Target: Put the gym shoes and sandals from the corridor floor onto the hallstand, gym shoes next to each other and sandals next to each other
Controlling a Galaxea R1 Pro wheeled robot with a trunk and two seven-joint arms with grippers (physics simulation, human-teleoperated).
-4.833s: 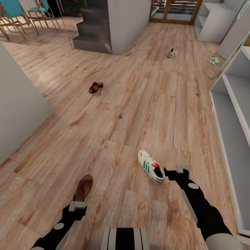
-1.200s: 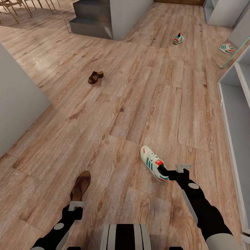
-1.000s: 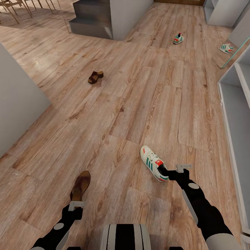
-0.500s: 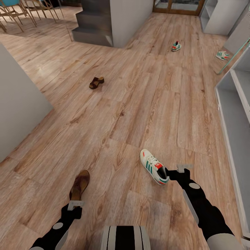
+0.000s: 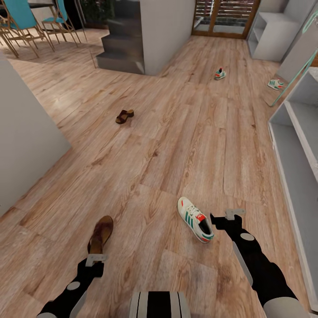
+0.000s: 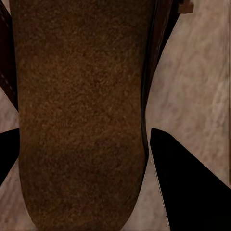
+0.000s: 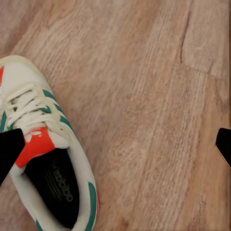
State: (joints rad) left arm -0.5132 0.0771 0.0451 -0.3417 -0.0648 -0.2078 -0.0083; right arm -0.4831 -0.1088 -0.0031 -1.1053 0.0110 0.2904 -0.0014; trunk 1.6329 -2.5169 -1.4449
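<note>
One gym shoe (image 5: 195, 218), white with green stripes and a red tongue patch, lies on the wood corridor floor (image 5: 176, 132). My right gripper (image 5: 227, 216) is open just right of its heel. In the right wrist view the shoe (image 7: 53, 163) lies beside one fingertip (image 7: 9, 149). A brown sandal (image 5: 100, 234) is held in my left gripper (image 5: 96, 259), which is closed on it; its dark fingers (image 6: 180, 187) straddle the sandal's footbed (image 6: 82, 110). The other sandal (image 5: 124, 116) and the other gym shoe (image 5: 219, 73) lie far off. I cannot tell which shelf unit is the hallstand.
A pale shelf unit (image 5: 293, 145) runs along the right. Another grey shelf unit (image 5: 270, 33) stands by the far door. A shoe-like shape (image 5: 275, 84) shows at a teal-framed leaning panel. A grey wall block (image 5: 26, 145) is on the left, steps (image 5: 119, 51) and teal chairs (image 5: 22, 17) beyond.
The head view has tilted up, bringing more of the chairs and door into sight. Both grippers stay where they were, the left holding the near sandal and the right beside the near gym shoe.
</note>
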